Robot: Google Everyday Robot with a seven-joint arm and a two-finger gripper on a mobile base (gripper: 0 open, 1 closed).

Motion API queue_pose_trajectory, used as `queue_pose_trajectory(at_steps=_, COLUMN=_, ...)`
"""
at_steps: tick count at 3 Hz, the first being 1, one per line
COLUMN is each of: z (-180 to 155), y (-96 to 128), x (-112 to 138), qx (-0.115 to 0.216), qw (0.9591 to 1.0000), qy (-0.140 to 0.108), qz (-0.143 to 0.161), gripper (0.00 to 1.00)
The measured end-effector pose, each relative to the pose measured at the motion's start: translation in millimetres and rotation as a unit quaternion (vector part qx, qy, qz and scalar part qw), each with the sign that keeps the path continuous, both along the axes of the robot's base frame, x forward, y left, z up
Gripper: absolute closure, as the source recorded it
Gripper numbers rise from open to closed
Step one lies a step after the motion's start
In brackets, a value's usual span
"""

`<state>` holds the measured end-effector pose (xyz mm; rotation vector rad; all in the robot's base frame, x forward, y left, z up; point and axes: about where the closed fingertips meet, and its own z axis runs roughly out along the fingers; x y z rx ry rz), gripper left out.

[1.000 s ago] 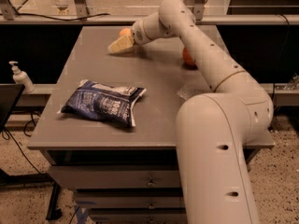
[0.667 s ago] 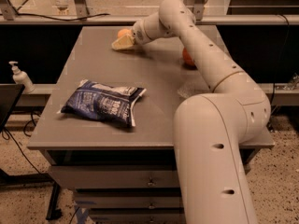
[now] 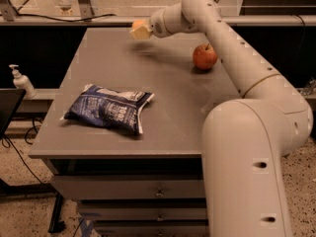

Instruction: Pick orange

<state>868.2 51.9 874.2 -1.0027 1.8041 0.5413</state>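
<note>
My gripper (image 3: 139, 30) is at the far middle of the grey table (image 3: 173, 102), raised a little above its top, with a shadow on the surface below it. Its pale yellowish fingers (image 3: 142, 32) are shut on the orange (image 3: 137, 22), a small pale-orange fruit that shows only partly above and behind them. The arm reaches in from the right, over the table's back right part.
A larger red-orange apple (image 3: 204, 57) with a stem stands at the back right, just under the arm. A dark blue chip bag (image 3: 109, 107) lies at the front left. A pump bottle (image 3: 22, 81) stands off the table's left side. Drawers are below the front edge.
The gripper has moved up and to the right, away from the tabletop, with the orange in it. The apple, partly behind the arm before, now shows fully.
</note>
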Motion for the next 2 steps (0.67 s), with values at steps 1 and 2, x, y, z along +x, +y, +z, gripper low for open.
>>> queue_pose_trajectory(at_steps=1, z=34.3, y=-10.7, x=-32.6, qx=0.022, qw=0.9997, qy=-0.01, qz=0.003, gripper=1.0)
queue_pose_trajectory(at_steps=2, z=26.4, y=-5.0, x=-38.9, qx=0.018, qw=0.9998, qy=-0.003, qz=0.009, gripper=1.0)
